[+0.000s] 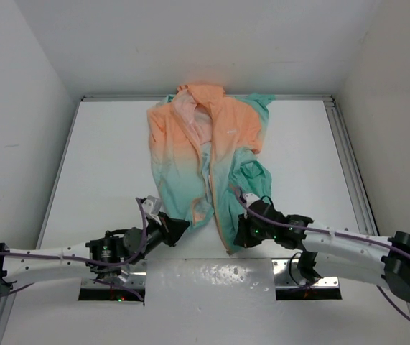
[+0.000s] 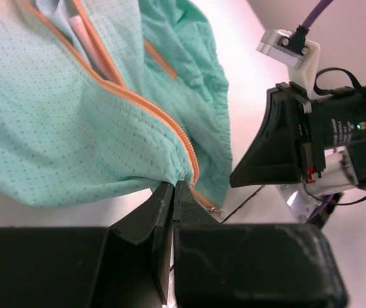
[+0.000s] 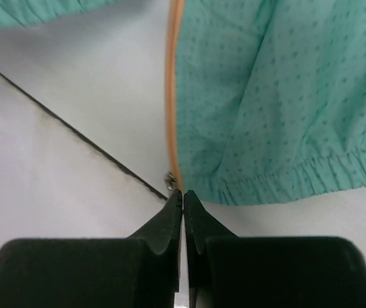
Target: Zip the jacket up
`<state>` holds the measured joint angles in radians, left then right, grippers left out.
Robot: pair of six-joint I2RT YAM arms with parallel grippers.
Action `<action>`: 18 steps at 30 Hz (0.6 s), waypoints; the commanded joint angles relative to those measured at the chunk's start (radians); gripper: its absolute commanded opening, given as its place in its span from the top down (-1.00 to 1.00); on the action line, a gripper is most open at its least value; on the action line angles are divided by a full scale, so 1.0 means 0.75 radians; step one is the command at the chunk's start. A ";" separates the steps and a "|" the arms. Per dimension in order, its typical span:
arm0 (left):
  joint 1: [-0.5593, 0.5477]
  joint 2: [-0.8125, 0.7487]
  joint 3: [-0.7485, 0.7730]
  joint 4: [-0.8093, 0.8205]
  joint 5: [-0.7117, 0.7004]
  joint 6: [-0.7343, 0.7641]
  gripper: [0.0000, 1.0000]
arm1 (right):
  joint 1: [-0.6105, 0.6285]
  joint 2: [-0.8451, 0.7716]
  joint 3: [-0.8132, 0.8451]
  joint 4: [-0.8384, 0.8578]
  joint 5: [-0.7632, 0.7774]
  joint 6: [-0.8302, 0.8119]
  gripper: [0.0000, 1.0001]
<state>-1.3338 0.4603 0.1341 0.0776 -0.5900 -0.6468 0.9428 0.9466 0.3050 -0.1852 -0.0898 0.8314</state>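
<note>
The jacket (image 1: 212, 144) lies open on the white table, peach-orange at the far end and mint-teal toward me, with pale pink lining showing. My left gripper (image 1: 182, 227) is shut on the teal bottom hem of the left panel, right at the lower end of the orange zipper (image 2: 160, 112); the fabric (image 2: 74, 115) bunches into the tips (image 2: 174, 187). My right gripper (image 1: 239, 238) is shut at the bottom corner of the right panel (image 3: 266, 96), where the orange zipper tape (image 3: 172, 96) ends in a small metal pin (image 3: 170, 179). The two panels are apart.
The right arm's wrist and its camera (image 2: 336, 128) sit close to the right of my left gripper. A seam in the table (image 3: 74, 131) runs under the hem. Metal base plates (image 1: 309, 277) lie at the near edge. Rails (image 1: 348, 165) and walls border the table.
</note>
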 commanded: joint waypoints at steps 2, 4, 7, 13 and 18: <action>0.003 0.047 0.050 0.007 -0.007 -0.021 1.00 | 0.156 0.120 0.143 -0.084 0.191 -0.096 0.92; 0.003 0.059 0.069 -0.001 -0.005 -0.015 1.00 | 0.228 0.198 0.174 -0.117 0.277 -0.117 0.80; 0.003 0.045 0.067 -0.007 -0.005 -0.023 1.00 | 0.267 0.251 0.189 -0.125 0.363 -0.123 0.61; 0.003 0.039 0.073 -0.013 0.007 -0.027 1.00 | 0.279 0.284 0.172 -0.125 0.457 -0.139 0.34; 0.003 0.051 0.077 -0.003 -0.001 -0.019 1.00 | 0.291 0.339 0.178 -0.091 0.461 -0.139 0.18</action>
<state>-1.3338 0.4957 0.1440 0.0551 -0.5880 -0.6632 1.1484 1.1881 0.4137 -0.2745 0.2150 0.7403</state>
